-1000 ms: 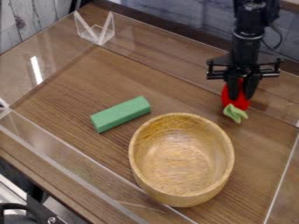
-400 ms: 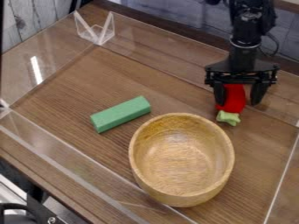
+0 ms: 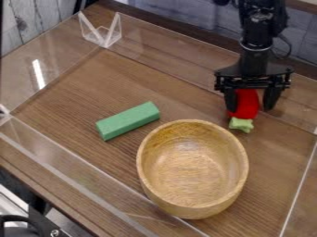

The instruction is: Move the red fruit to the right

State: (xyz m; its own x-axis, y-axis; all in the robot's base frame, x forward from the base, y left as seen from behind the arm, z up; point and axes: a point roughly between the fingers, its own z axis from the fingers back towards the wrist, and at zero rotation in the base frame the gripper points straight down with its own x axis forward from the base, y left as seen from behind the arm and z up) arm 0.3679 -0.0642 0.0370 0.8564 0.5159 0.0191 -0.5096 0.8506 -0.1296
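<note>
The red fruit [image 3: 247, 107] lies on the wooden table at the right, its light green leafy end [image 3: 242, 123] pointing toward the camera. My gripper [image 3: 253, 96] points straight down over it and is open, with one black finger on each side of the fruit. The fingers stand apart from the fruit's sides; the upper part of the fruit is partly hidden behind the gripper body.
A large wooden bowl [image 3: 192, 168] sits in front of the fruit, near the table's front edge. A flat green block [image 3: 128, 120] lies to the bowl's left. Clear acrylic walls [image 3: 50, 56] ring the table; the right wall is close to the gripper.
The gripper was shut on the red fruit a second ago; it has since opened, and the fruit rests on the table between the spread fingers. The arm shifted slightly to the left.
</note>
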